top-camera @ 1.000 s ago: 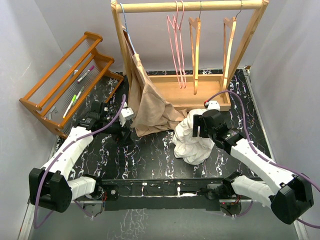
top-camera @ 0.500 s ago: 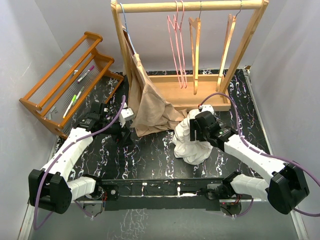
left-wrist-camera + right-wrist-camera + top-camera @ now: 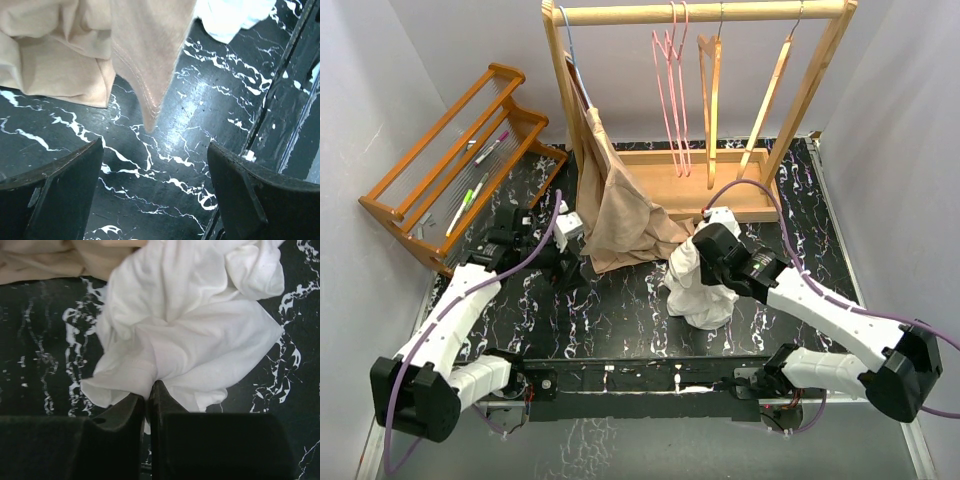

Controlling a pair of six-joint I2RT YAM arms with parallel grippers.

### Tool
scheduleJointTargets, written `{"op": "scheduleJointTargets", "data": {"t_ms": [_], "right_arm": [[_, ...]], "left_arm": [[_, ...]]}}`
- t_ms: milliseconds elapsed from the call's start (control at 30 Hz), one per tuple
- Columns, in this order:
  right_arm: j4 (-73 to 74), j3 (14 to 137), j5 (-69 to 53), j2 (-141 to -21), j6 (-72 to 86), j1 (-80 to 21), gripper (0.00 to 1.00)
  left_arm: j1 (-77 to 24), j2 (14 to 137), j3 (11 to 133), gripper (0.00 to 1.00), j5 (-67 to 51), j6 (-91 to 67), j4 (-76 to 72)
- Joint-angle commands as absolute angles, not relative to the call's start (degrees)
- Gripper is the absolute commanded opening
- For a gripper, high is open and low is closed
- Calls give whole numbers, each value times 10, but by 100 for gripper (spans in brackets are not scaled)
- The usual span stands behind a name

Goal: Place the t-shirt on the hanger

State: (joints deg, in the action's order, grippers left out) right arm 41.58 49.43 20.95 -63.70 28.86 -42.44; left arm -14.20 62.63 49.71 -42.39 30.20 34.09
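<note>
Black marbled table (image 3: pixel 620 310), walled on three sides. Far edge, centre to right: wooden garment rack (image 3: pixel 705 12), top rail running across, its base tray resting on the table. Far left corner: slatted orange-wood stand (image 3: pixel 450 170), tilted against the wall. Beige garment (image 3: pixel 620 215) hangs from the left end of the rack's rail and spills onto the table in front of the tray, its hem lying between the two arms. Its right edge just beside, possibly touching, the t-shirt (image 3: pixel 698 290). T-shirt sits in a crumpled white heap right of table centre, near the front of the rack's base; no printed side shows. Pink hanger (image 3: pixel 670 90) is up on the rail, left of centre, hook over the bar, well apart from the t-shirt. Two light-wood hangers (image 3: pixel 712 100) hang to its right on the same rail, the nearer one close beside it. Left gripper (image 3: pixel 155 147) has its fingers spread wide and holds nothing, low over bare marble with the beige hem just ahead of it. Right gripper (image 3: pixel 150 392) has its fingers pressed together, pinching a fold at the near edge of the t-shirt, cloth gathering into the tips. Markers (image 3: pixel 492 147) lie on the slatted stand.
</note>
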Motion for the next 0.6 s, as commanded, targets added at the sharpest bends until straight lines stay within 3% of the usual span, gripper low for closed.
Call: {"op": "scheduleJointTargets", "data": {"t_ms": [0, 233, 400, 567], "right_arm": [[470, 576, 250, -624, 326, -466, 8], [484, 628, 255, -641, 317, -473, 8], [486, 650, 254, -641, 314, -475, 8], [504, 677, 252, -635, 311, -479, 8]], "left_arm": [[-143, 565, 505, 82, -404, 228, 301], [-145, 446, 487, 74, -426, 248, 234], [-157, 464, 486, 70, -502, 197, 154], [-254, 530, 500, 69, -475, 187, 94]]}}
